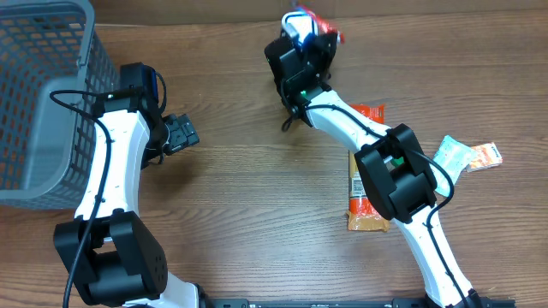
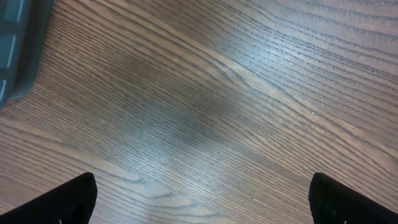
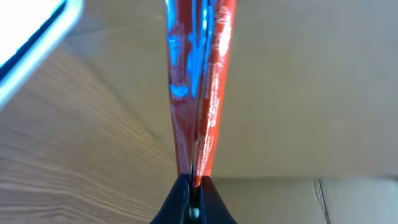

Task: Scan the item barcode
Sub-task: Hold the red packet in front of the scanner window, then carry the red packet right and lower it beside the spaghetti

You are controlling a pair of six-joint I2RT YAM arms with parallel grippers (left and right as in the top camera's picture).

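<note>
Red packet [image 3: 196,93] pinched between right fingers [image 3: 175,204] (seen edge-on); left fingers [image 2: 62,202] wide, empty.

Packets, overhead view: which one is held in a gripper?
The red-and-blue packet, pinched in the shut right gripper. The orange packet and the white-and-orange packet both lie flat on the table.

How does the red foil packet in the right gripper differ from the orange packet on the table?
The red foil packet is pinched in the right gripper; the orange packet lies ungripped, flat on the wooden table, partly under the right arm. The first is red, the second orange. Both are flat wrappers.
</note>
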